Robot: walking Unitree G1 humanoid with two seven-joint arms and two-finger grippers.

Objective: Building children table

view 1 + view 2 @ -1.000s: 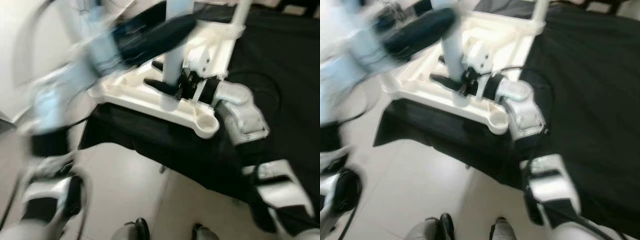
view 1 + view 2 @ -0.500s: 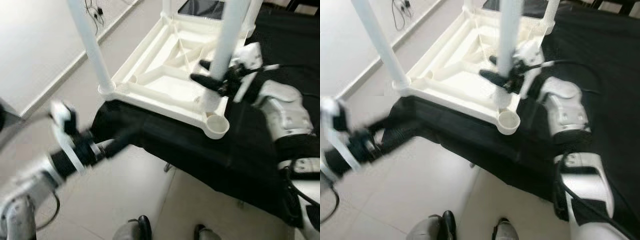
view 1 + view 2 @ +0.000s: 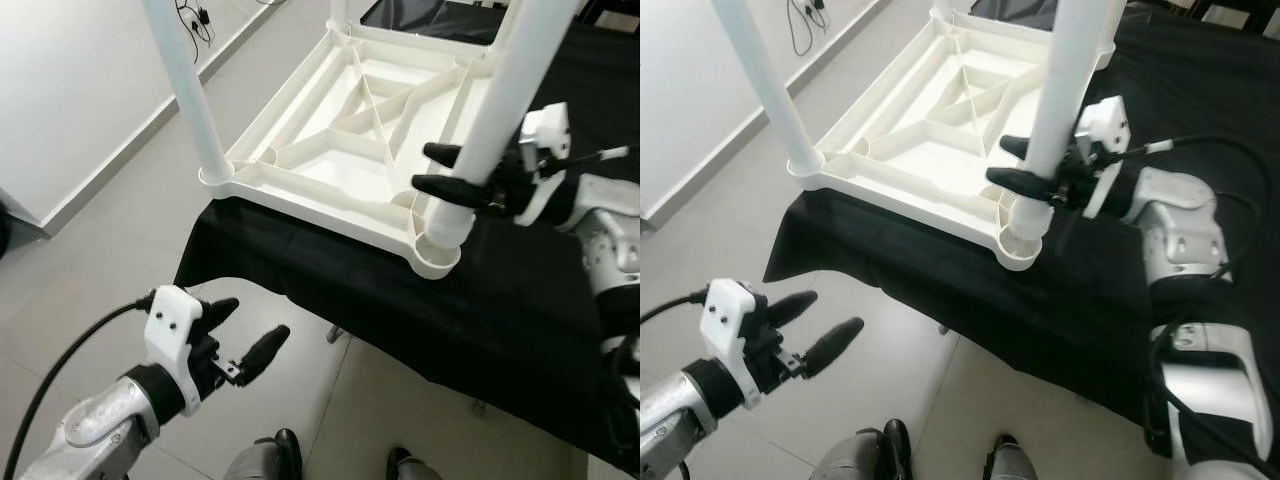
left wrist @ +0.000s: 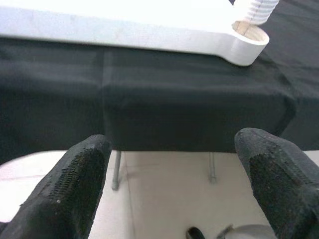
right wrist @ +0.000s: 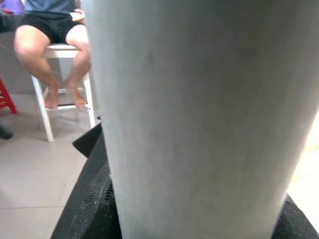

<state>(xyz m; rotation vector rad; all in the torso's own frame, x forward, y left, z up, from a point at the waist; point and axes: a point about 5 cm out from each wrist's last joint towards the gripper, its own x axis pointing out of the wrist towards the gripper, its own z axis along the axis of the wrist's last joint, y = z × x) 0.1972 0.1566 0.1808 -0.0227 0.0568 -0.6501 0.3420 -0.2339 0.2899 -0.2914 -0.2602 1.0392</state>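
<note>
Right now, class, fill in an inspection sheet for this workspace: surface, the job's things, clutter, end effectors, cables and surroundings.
Surface: black cloth covering a bench.
Job's things: white tabletop lying upside down on the cloth; table leg held just above the near corner socket; another leg at the left corner.
Clutter: nothing seen.
End effectors: right end effector shut on the table leg; left end effector open, off the bench above the floor.
Cables: black cable along the right arm; cord on the floor by the wall.
Surroundings: tiled floor; person seated on a white stool.

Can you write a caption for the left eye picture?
Right gripper holds a white table leg just above the upturned tabletop's corner socket; left gripper hangs open.
</note>
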